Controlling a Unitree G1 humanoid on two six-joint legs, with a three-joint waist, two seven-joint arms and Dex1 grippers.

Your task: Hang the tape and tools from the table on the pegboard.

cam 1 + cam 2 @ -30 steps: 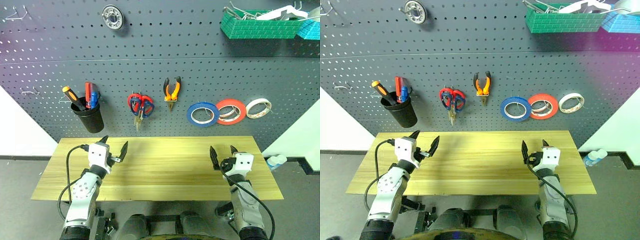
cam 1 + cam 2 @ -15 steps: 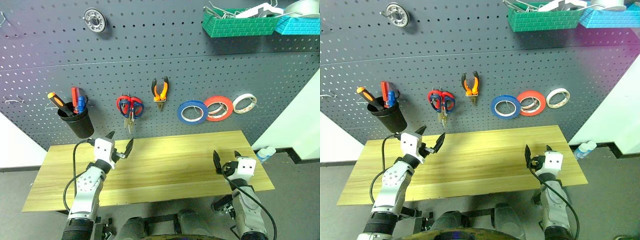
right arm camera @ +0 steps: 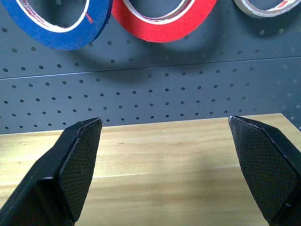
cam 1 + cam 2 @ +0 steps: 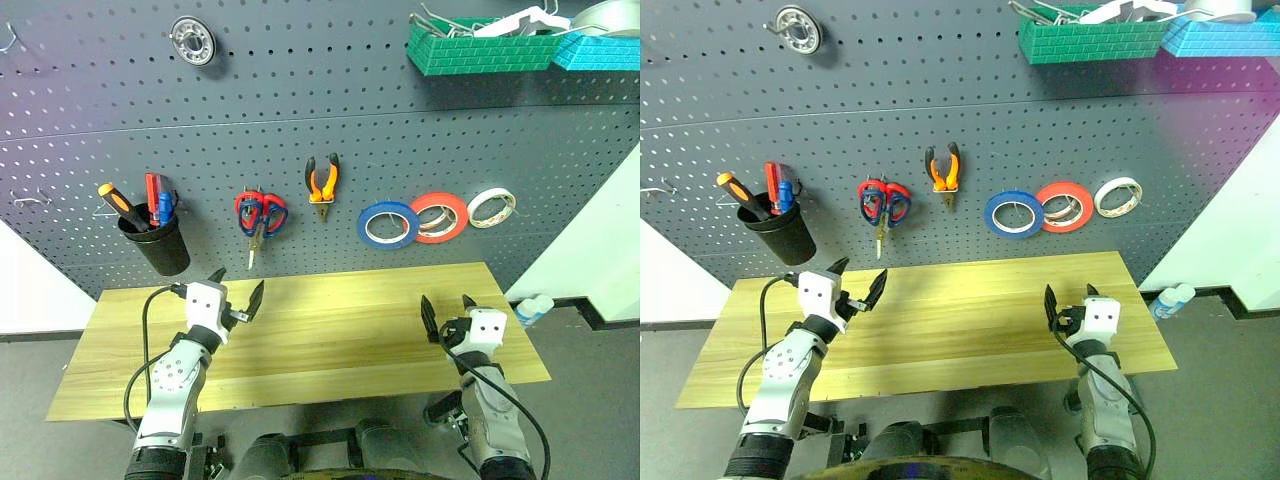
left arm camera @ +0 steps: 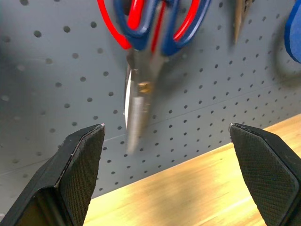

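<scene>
- Both grippers hover over the table [image 4: 330,345] with jaws spread wide and nothing held: the left gripper [image 4: 236,293] near the left edge, the right gripper [image 4: 444,310] near the right edge.
- Bare wood shows between them.
- On the pegboard [image 4: 300,120], above the table's back edge, hang the blue tape [image 4: 388,225], the pliers [image 4: 320,184] and a pair of scissors [image 4: 259,215] with red and blue handles; the orange-and-black-handled screwdriver [image 4: 163,207] stands in a black cup [image 4: 163,244].
- Hanging looks finished, I judge.
- Risk: the scissors appear blurred in the left wrist view, perhaps swinging; a brush from the left gripper could knock them off their hook.
</scene>
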